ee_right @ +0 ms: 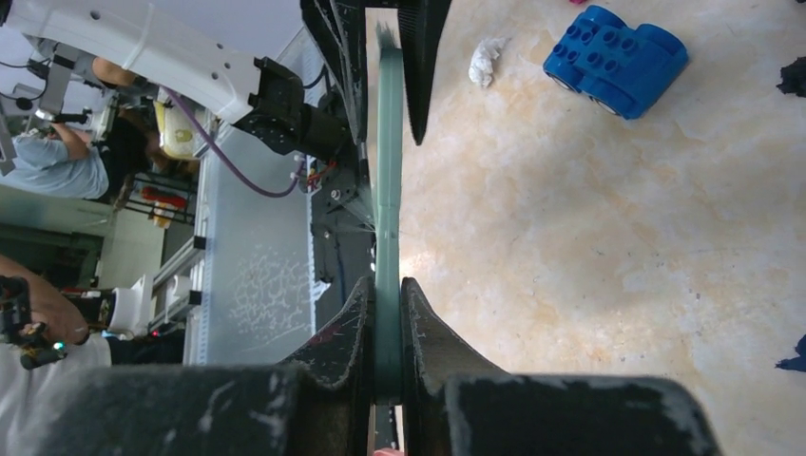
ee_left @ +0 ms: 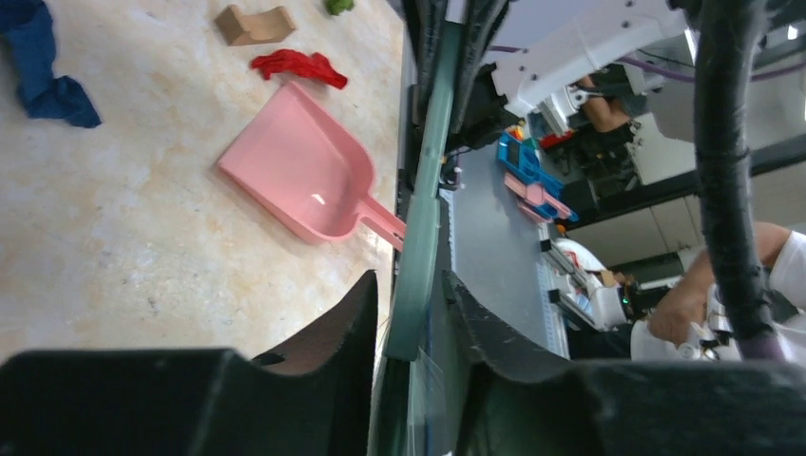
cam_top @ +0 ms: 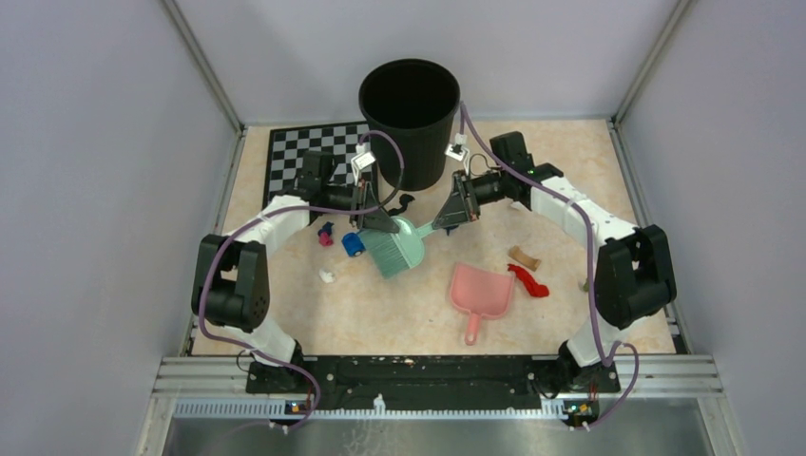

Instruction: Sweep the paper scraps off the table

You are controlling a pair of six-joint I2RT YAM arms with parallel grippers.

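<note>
The grey-green hand brush (cam_top: 399,245) is held up between both grippers above the table (cam_top: 399,313). My right gripper (cam_top: 447,217) (ee_right: 387,285) is shut on its handle (ee_right: 389,171). My left gripper (cam_top: 375,220) (ee_left: 411,285) straddles the brush's edge (ee_left: 428,190) with a gap on each side, so it is open. Paper scraps lie scattered: red (cam_top: 528,281) (ee_left: 297,65), tan (cam_top: 524,257) (ee_left: 252,24), white (cam_top: 327,275) (ee_right: 485,59), pink and dark blue (cam_top: 326,234), black (cam_top: 406,201), green (cam_top: 584,284). A blue scrap (ee_left: 43,71) shows in the left wrist view.
A pink dustpan (cam_top: 480,293) (ee_left: 299,171) lies right of centre, handle toward the near edge. A black bin (cam_top: 411,119) stands at the back, beside a checkerboard mat (cam_top: 295,152). A blue toy brick (cam_top: 353,244) (ee_right: 616,59) sits just left of the brush head.
</note>
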